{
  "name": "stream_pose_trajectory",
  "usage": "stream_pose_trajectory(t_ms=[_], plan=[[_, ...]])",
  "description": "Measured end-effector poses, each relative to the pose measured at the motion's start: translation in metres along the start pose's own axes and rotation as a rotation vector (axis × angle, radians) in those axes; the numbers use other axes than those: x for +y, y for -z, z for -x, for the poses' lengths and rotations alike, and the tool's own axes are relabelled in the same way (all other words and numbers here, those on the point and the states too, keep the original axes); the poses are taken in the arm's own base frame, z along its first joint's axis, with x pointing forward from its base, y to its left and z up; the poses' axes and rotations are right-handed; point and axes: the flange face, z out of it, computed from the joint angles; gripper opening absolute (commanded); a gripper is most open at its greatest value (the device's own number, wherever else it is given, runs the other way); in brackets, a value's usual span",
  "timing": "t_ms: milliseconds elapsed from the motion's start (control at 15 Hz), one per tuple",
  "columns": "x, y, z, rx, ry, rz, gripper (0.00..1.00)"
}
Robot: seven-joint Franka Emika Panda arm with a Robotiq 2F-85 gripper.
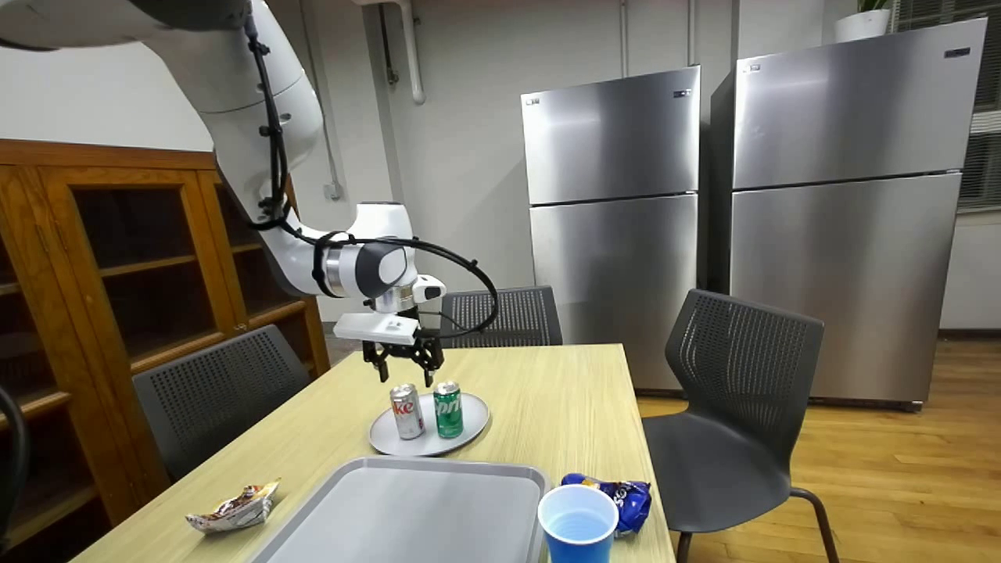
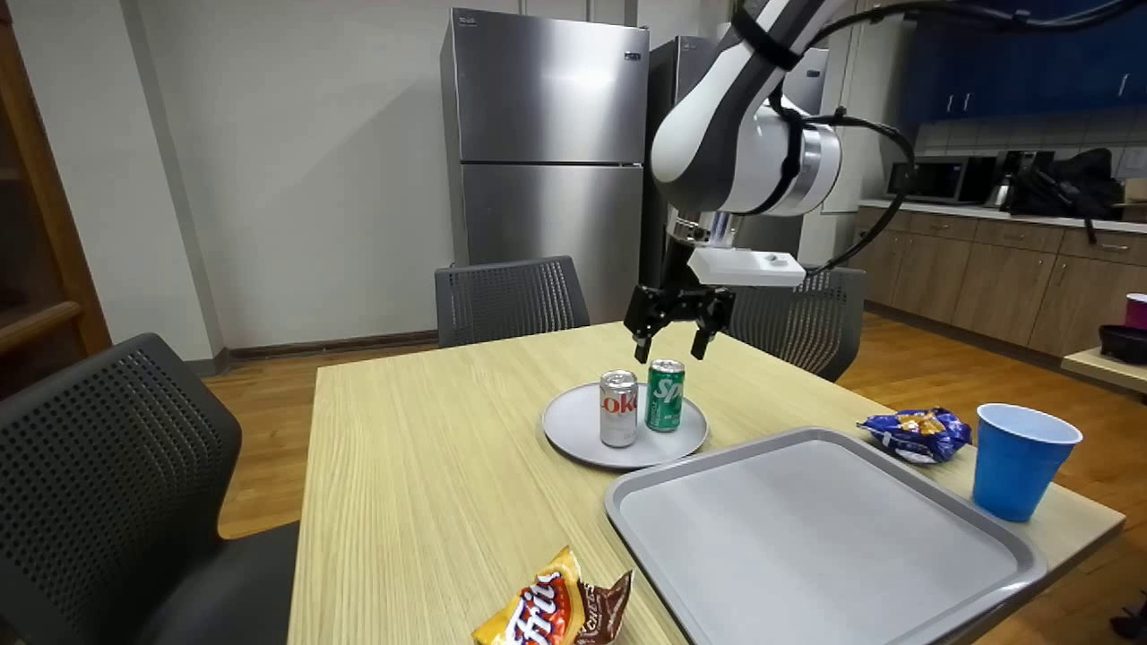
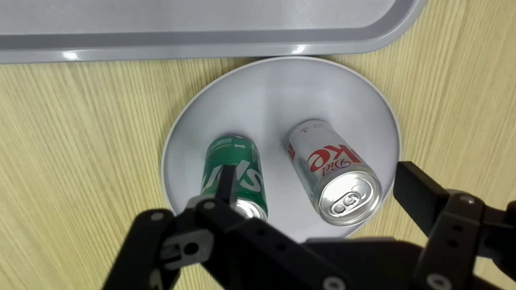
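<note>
Two upright cans, Diet Coke (image 3: 330, 169) and Sprite (image 3: 250, 169), stand on the plate (image 3: 278, 92), below the claw (image 1: 406, 378).
The claw's jaws are spread wide and hold nothing; in the wrist view, the Diet Coke appears within their gap, while one finger (image 3: 226, 183) hides part of the Sprite (both cans have a vertical long axis, with bare plate between them).

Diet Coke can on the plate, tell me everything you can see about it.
The Diet Coke can is silver with red lettering, apparently metal, with a pull tab on its shiny top; whether it is sealed I can't tell. It stands upright on the round gray plate, beside but not touching the green Sprite can. The open end effector hangs above, clear of it.
</note>
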Motion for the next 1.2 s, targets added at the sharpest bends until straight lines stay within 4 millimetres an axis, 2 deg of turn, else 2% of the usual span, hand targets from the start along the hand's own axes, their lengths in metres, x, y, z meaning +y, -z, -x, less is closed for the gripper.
stream_pose_trajectory(t_ms=[400, 733, 1200], plan=[[0.023, -0.031, -0.031, -0.006, -0.032, 0.003, 1.00], [0.037, -0.040, -0.047, -0.008, -0.049, 0.009, 1.00], [0.051, -0.052, -0.057, -0.018, -0.068, 0.016, 1.00]])
